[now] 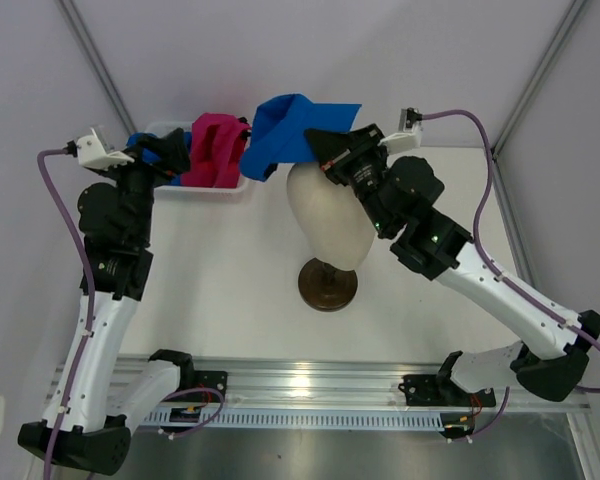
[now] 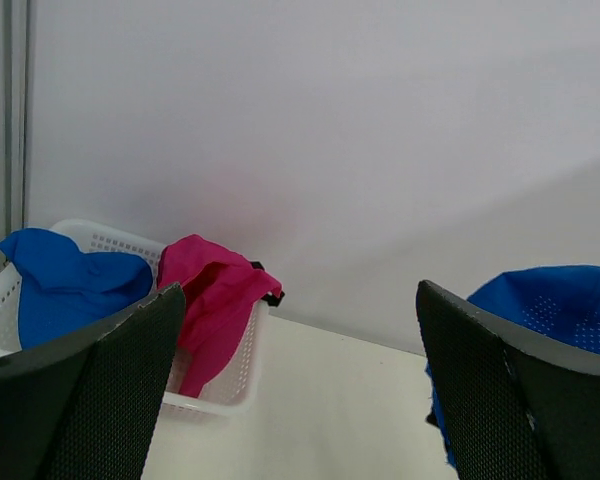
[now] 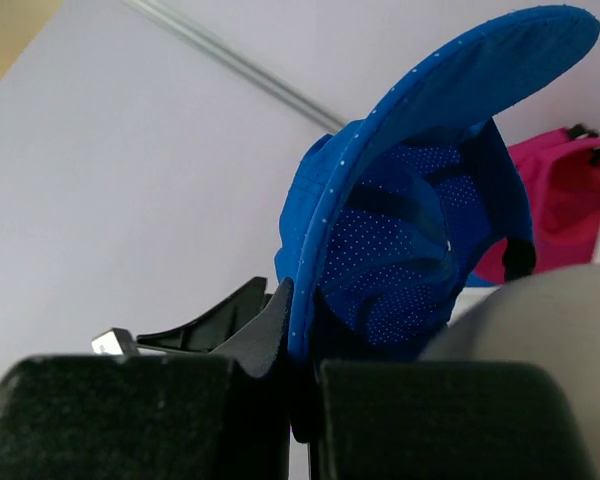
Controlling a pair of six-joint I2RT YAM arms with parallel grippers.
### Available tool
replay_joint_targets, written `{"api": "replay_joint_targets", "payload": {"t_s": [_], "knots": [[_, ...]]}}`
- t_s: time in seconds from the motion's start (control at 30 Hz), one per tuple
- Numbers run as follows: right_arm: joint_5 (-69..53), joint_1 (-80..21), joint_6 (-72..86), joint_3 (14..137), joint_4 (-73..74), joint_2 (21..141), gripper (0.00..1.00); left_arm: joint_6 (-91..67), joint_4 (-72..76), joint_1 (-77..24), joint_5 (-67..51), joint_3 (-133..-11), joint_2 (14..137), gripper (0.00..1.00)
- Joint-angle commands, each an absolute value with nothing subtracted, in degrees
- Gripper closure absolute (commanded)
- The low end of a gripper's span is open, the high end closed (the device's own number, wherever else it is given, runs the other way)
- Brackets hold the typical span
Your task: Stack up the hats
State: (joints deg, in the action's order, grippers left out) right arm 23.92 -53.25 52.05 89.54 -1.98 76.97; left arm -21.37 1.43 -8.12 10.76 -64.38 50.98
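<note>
The white table is smooth and flat. Near its middle stands the cream mannequin head, egg-shaped and hard-looking, on a dark round base. At the back left sits the white mesh basket with perforated plastic walls. A magenta cap slumps over its right end and a royal blue cap lies crumpled at its left end.

My right pincer is clamped on the brim of another blue cap, held in the air just behind the top of the head. I cannot tell whether the cloth brushes it. The right wrist view shows the stiff curved brim pinched between my fingers and the soft crown bunched behind it, its cloth dotted with tiny holes. My left pincer stands wide apart with nothing in it, at the basket.

I judge the step in hand to be seating this cap on the head. To do it well, I should bring the hollow of the crown over the dome with the opening facing down. Then I should lower until the cloth drapes evenly and let go only once it sits level. Limp cloth may fold under or slide off that smooth surface.
</note>
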Motion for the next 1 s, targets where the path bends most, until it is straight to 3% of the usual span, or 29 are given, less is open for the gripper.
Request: {"api": "replay_joint_targets", "payload": {"t_s": [0.0, 0.97], "knots": [[32.4, -56.2, 47.2, 87.4, -6.4, 71.3, 1.0, -20.1, 2.5, -8.9, 10.7, -64.0, 51.0, 0.0], [39.8, -62.8, 56.9, 63.7, 2.7, 47.1, 1.0, -23.1, 5.1, -10.9, 7.5, -61.3, 51.7, 0.01]]}}
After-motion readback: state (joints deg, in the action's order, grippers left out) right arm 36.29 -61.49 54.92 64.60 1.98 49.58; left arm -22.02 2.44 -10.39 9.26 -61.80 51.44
